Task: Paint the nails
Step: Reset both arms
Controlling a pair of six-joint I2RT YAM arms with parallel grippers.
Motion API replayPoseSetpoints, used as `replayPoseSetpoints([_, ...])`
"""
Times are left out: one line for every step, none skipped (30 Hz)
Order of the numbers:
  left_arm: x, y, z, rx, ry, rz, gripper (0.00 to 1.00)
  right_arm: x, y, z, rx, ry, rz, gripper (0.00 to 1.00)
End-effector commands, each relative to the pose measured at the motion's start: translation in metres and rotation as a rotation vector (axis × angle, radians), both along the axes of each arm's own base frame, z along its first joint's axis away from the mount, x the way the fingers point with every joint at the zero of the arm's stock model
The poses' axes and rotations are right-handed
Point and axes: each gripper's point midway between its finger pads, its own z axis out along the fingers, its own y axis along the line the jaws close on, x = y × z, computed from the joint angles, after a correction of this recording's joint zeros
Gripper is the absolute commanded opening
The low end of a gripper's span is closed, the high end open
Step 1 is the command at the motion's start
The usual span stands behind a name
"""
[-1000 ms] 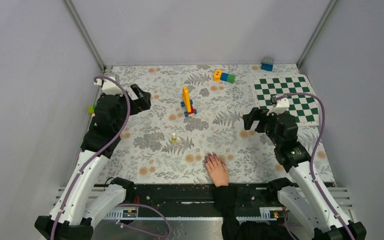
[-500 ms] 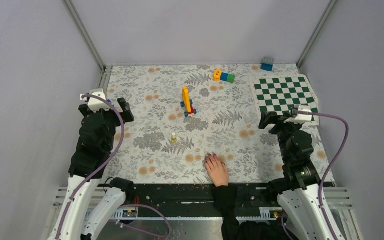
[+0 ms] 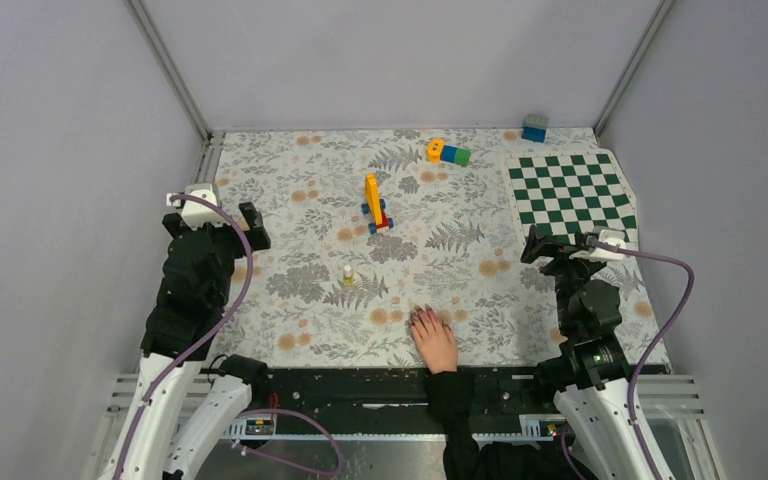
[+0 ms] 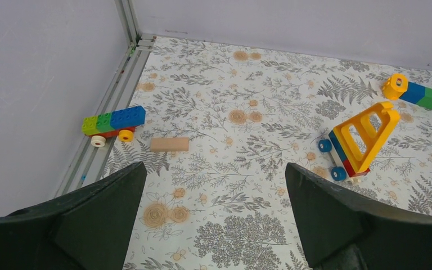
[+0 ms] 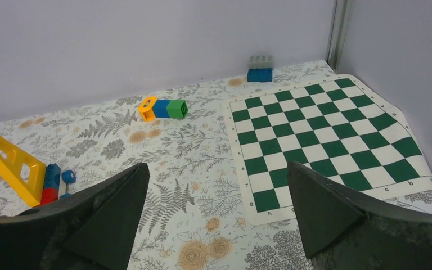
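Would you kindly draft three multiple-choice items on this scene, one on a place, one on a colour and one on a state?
1. Where does the human hand rest?
A. far left corner
B. middle of the near edge
C. beside the far wall

2. What colours are the squares of the chessboard?
A. green and white
B. black and white
C. red and yellow

3. How are the left gripper and right gripper?
A. both open, empty
B. both shut
C. one holding a brick

Answers:
B, the top view shows it there.
A, dark green alternates with white.
A, each wrist view shows a wide empty gap.
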Motion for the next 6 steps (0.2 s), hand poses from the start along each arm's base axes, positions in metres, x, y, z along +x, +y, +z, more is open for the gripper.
replayPoseSetpoints([-0.0026,0.0003,0.0151,-0.002,-0.066,-0.011,0.99,-0.0003,-0.0065,0.0201,0.008,-0.070,-0.033,0.99])
replayPoseSetpoints([-0.0036,0.0006,0.0161,-0.002,-0.070,-0.011,0.99,-0.0004,-0.0065,0.0198,0.007,-0.070,-0.033,1.00])
replayPoseSetpoints([-0.0045,0.0010,0.0167,-0.003,-0.074,-0.010,0.99,-0.0007,-0.0067,0.0201,0.007,-0.072,-0.033,1.00])
replayPoseSetpoints([-0.0054,0.0012,0.0168,-0.005,-0.076,-0.009,0.99,-0.0008,-0.0061,0.0201,0.007,-0.073,-0.030,1.00])
replayPoseSetpoints([-0.0060,0.0013,0.0171,-0.009,-0.079,-0.009,0.99,-0.0009,-0.0062,0.0197,0.008,-0.073,-0.031,1.00])
replayPoseSetpoints([-0.0069,0.0009,0.0182,-0.013,-0.087,-0.011,0.99,-0.0010,-0.0064,0.0201,0.006,-0.074,-0.031,1.00])
